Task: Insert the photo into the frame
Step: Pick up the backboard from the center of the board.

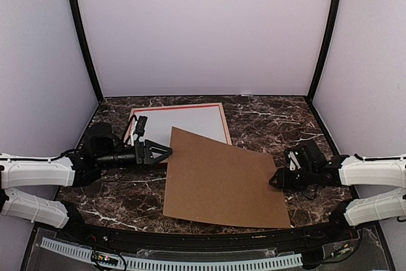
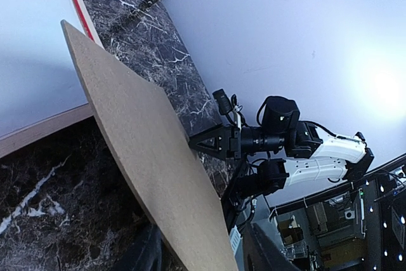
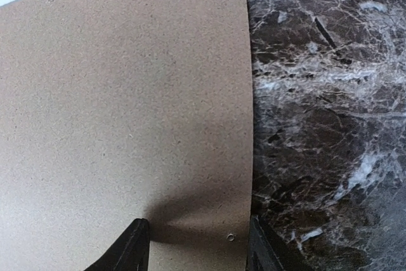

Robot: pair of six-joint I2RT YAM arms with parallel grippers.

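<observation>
Behind the brown board, the frame — red rail, pale wood sides — lies flat; left claw, right claw half-open.

brown backing board, dark marble table

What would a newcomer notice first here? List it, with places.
A big brown board is held tilted over the middle of the marble table, covering the near right corner of a red frame behind it. The left end effector sits at its far left corner, the right end effector at its right edge.
</observation>
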